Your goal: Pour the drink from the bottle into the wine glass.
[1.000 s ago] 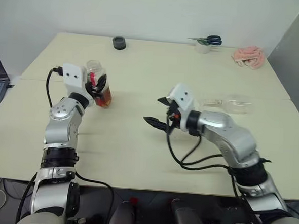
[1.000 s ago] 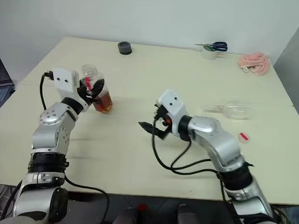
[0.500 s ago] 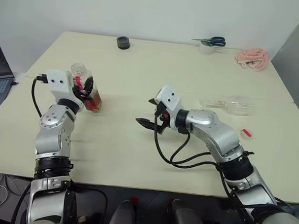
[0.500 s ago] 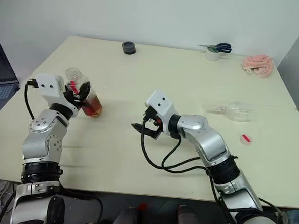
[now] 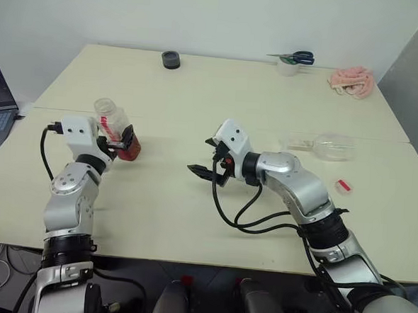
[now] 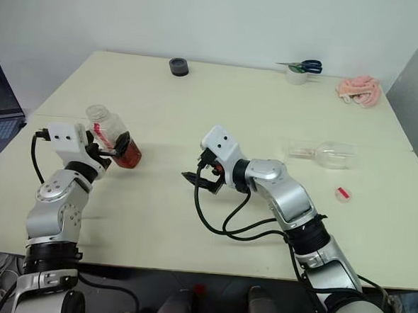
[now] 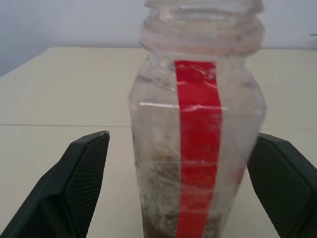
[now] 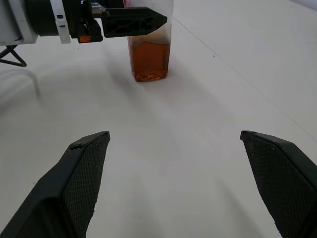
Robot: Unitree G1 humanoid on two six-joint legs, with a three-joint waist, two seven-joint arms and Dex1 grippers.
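The bottle (image 7: 198,139) is framed upright between the wide-spread left hand (image 6: 109,149); the glass (image 6: 323,153) is seen lying flat at three o'clock, nearer the wide right hand (image 6: 199,178).

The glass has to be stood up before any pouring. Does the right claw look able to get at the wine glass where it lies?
Probably yes: the wine glass lies on its side on bare table, nothing between it and the open right claw, which points away.

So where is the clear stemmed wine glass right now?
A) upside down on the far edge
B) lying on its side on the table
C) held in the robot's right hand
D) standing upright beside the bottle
B: the clear stemmed wine glass lies on its side on the cream table, well away from the small clear plastic bottle.
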